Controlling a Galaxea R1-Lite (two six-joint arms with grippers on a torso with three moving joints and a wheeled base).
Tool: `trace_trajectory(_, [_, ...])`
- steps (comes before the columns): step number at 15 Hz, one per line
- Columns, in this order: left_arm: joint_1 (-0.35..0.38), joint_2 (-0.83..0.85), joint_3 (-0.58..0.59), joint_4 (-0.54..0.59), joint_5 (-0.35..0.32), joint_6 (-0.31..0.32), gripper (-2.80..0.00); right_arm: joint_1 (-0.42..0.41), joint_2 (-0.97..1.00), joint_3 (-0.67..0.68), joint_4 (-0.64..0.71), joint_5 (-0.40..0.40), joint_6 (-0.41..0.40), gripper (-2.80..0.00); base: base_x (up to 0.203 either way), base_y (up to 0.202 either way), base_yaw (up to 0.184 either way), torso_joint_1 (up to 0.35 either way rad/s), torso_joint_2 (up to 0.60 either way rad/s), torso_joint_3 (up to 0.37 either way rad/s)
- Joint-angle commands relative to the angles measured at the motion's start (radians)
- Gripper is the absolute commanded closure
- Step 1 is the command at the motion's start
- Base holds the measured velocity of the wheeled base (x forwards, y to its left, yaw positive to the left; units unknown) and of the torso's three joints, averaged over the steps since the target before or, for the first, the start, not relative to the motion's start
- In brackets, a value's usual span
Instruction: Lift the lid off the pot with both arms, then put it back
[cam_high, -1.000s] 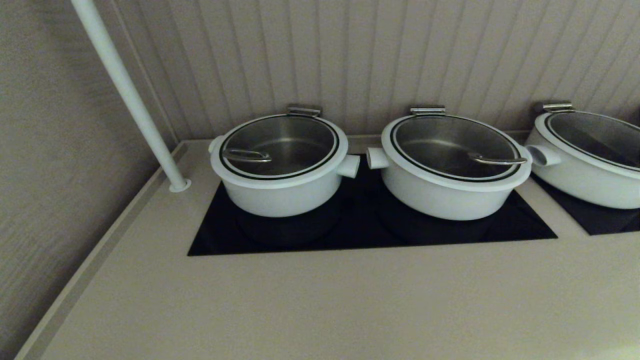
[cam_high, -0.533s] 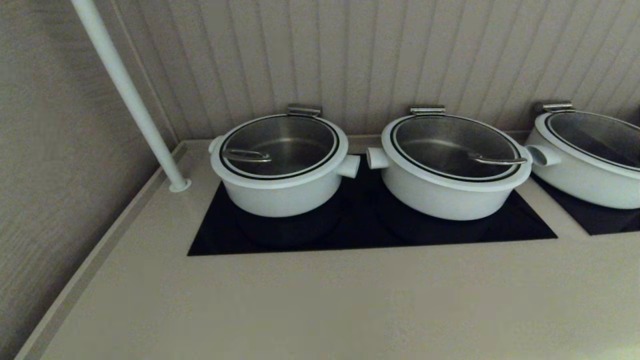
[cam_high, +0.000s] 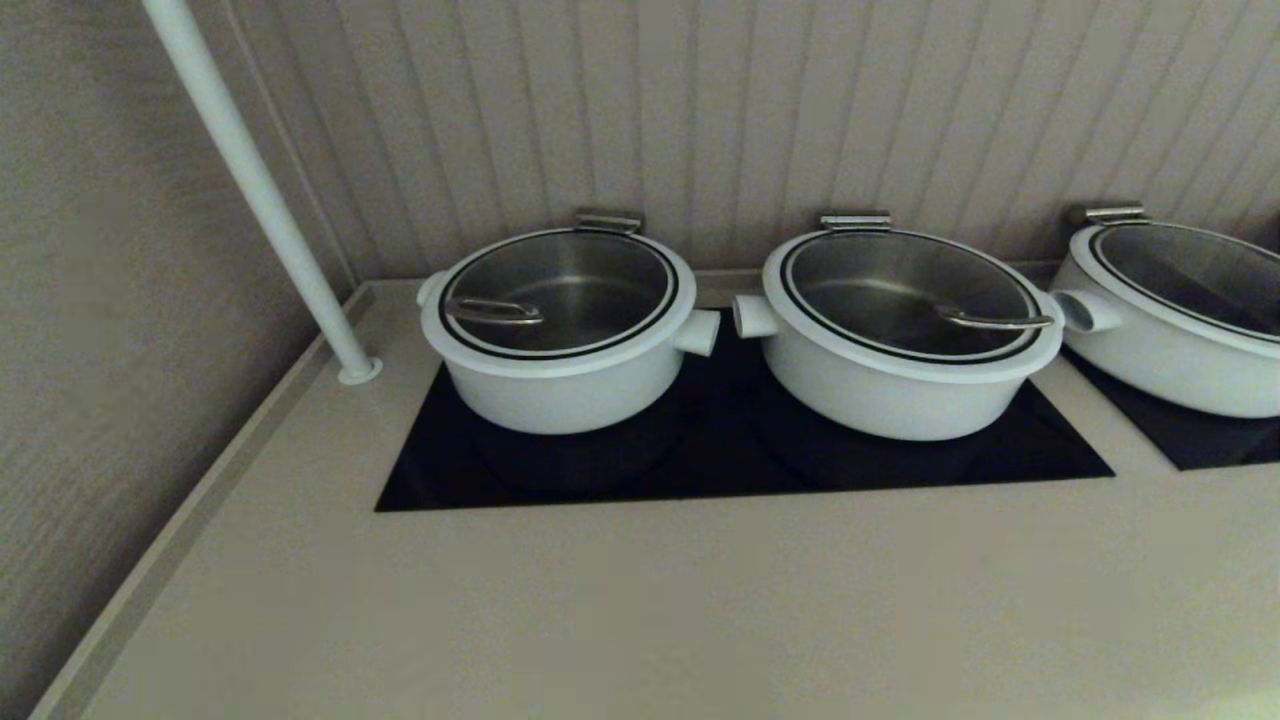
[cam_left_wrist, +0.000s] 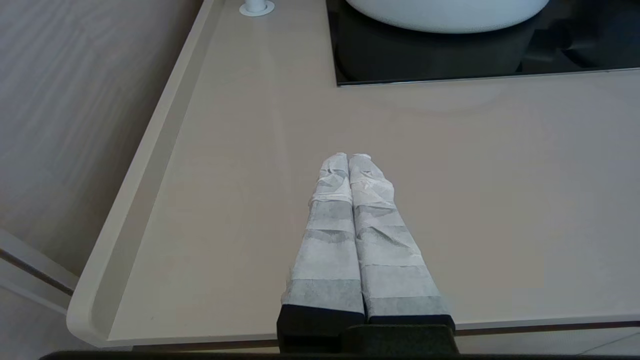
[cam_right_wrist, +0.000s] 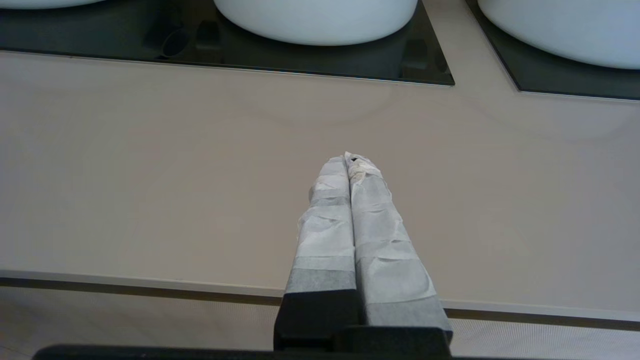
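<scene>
A: Where's the pot (cam_high: 563, 385)?

B: Head view: leftmost of three white pots, on the left half of the black cooktop (cam_high: 720, 465), near the white pole (cam_high: 255, 190) by the corner. The lid (cam_high: 560, 293) is seated on it, steel loop handle toward the left side of the glass.

A: Neighbours?

B: The middle pot (cam_high: 895, 385) is just beside it on the same cooktop, stub handles nearly facing but apart. The third pot (cam_high: 1165, 340) is cut off at the right edge, on a separate black panel. Both have their lids on.

A: Grippers?

B: Neither shows in the head view. Left wrist view: the left gripper (cam_left_wrist: 348, 156) has its taped fingers pressed together, nothing between them, over the beige counter (cam_left_wrist: 240, 200) near its front edge. The underside of the pot is at the far end of that view, well apart from the fingertips.

A: Right?

B: Same. The right gripper (cam_right_wrist: 349, 159) is closed on nothing, over the counter's front edge. The middle pot is ahead of it, well apart.
</scene>
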Motion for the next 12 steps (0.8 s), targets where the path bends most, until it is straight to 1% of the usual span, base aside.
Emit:
trace_trajectory(1, [0.000,0.000,0.000,0.000,0.000,0.000,0.00,0.000,0.002,0.000,-0.001,0.001,-0.001,0.00,0.000,0.000,0.000,0.000,0.00,0.000])
trace_trajectory(12, [0.000,0.000,0.000,0.000,0.000,0.000,0.00,0.000,0.002,0.000,-0.001,0.001,-0.001,0.00,0.000,0.000,0.000,0.000,0.00,0.000])
